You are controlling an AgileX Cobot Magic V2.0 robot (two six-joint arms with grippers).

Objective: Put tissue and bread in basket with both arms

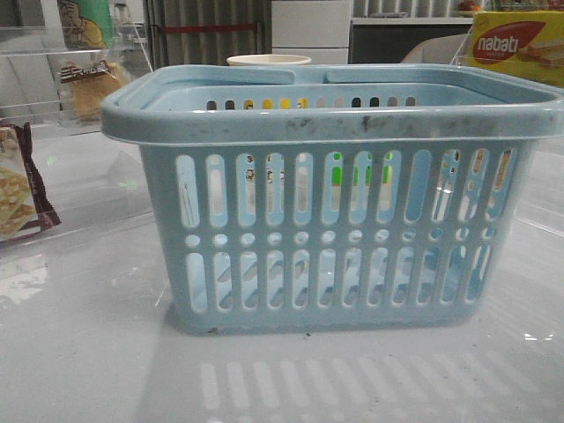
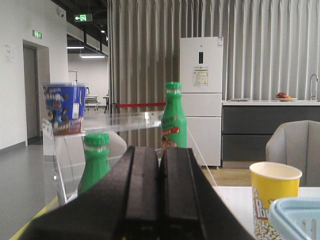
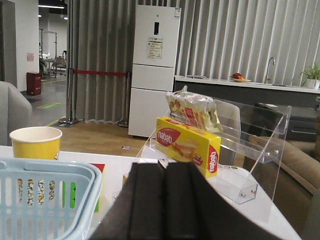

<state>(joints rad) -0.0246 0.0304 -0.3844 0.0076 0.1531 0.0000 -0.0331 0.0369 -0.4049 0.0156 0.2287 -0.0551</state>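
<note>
The light-blue basket (image 1: 335,220) stands in the middle of the table and fills the front view; I see nothing lying inside it through the slots. Its rim shows in the left wrist view (image 2: 295,215) and the right wrist view (image 3: 45,190). The bread (image 1: 88,86), golden-brown with a dark label band, sits on a clear shelf at the far left. The tissue is out of view. My left gripper (image 2: 160,150) is shut and empty, left of the basket. My right gripper (image 3: 165,165) is shut and empty, right of the basket. Neither gripper shows in the front view.
A dark-edged cracker packet (image 1: 18,194) lies at the left. A yellow paper cup (image 1: 269,60) stands behind the basket. A nabati box (image 1: 520,44) sits on a clear rack at the right. Green bottles (image 2: 174,117) and a blue cup (image 2: 64,107) stand on the left shelf.
</note>
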